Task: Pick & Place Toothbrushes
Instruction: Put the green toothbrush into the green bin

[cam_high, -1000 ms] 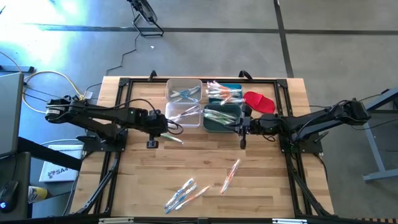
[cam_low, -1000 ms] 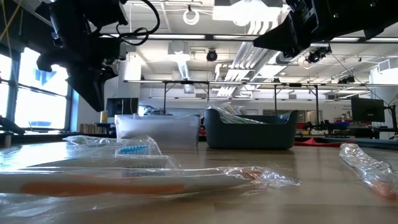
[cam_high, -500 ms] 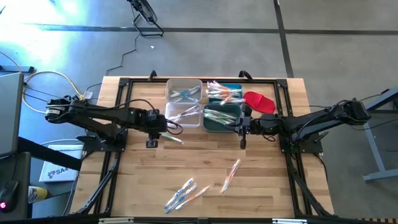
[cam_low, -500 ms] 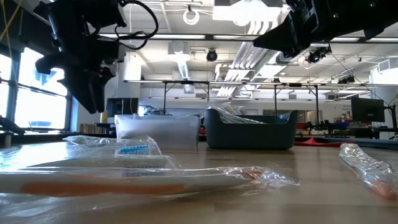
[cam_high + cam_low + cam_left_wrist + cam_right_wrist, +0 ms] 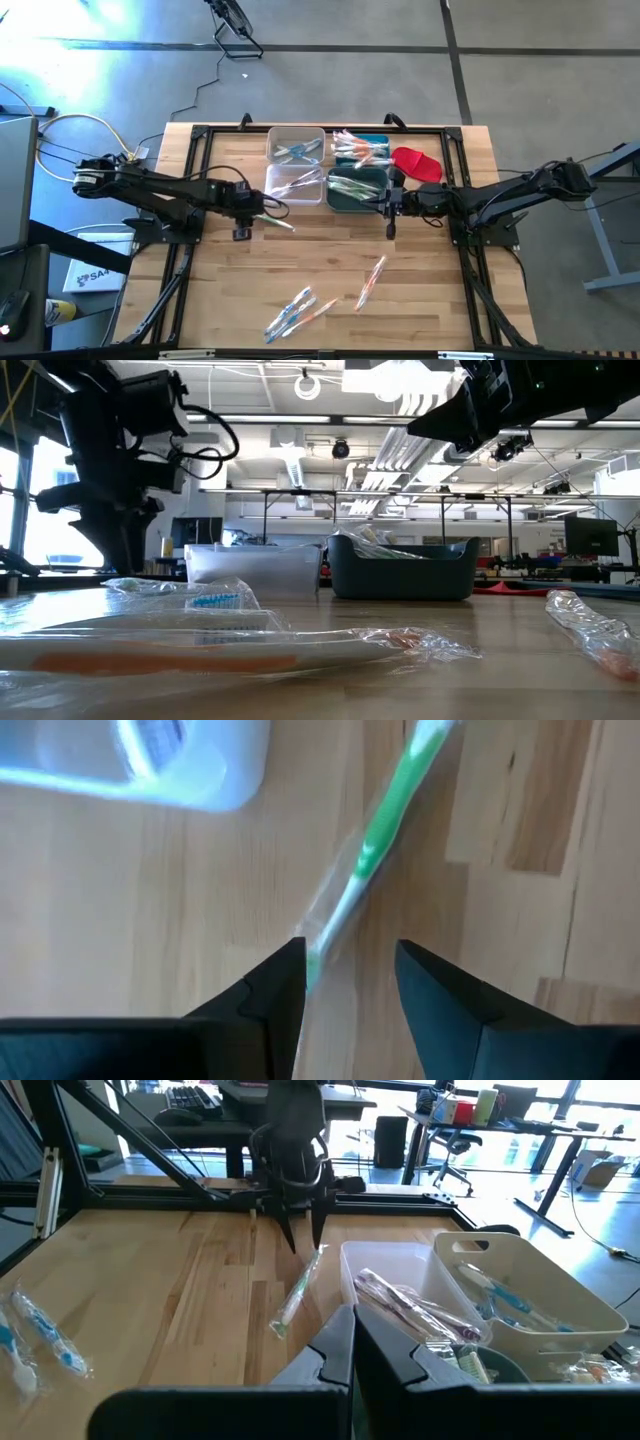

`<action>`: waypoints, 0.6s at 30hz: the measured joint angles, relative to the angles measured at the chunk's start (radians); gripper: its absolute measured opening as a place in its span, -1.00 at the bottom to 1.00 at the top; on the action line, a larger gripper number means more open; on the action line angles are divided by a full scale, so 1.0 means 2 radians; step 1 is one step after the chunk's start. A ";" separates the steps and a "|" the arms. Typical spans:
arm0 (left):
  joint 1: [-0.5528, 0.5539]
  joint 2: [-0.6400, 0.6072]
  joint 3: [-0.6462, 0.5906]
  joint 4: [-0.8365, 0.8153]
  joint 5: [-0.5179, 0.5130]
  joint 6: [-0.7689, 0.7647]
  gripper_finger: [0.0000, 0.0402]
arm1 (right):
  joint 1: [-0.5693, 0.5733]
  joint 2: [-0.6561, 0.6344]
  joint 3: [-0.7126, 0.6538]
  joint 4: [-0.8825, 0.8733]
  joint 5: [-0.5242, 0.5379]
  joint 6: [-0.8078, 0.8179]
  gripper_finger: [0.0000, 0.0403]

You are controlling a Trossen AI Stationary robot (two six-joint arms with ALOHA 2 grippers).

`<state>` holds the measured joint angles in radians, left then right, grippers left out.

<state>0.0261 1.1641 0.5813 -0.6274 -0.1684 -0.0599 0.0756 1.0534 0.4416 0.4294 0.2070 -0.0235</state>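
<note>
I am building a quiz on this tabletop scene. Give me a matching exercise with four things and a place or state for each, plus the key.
Things
1. left gripper
2. right gripper
3. green-handled wrapped toothbrush
4. red cloth-like piece

Places or states
A. shut
B. lying on the wooden table beside the clear plastic bin
C. beside the dark bins
D. open

Pairs: 1-D, 2-A, 3-B, 4-C
</note>
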 joint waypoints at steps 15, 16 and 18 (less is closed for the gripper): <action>0.054 0.021 -0.019 0.047 0.012 0.021 -0.25 | 0.000 0.000 0.000 0.001 0.000 -0.003 -0.99; 0.057 0.026 -0.019 0.047 0.022 0.027 -0.25 | 0.000 0.000 0.000 0.001 0.000 -0.003 -0.99; 0.060 0.038 -0.018 0.053 0.041 0.032 -0.25 | 0.000 0.000 0.000 0.001 0.000 -0.004 -0.99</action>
<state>0.1452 1.2393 0.5444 -0.5220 -0.0858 0.0035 0.0753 1.0538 0.4419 0.4305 0.2070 -0.0307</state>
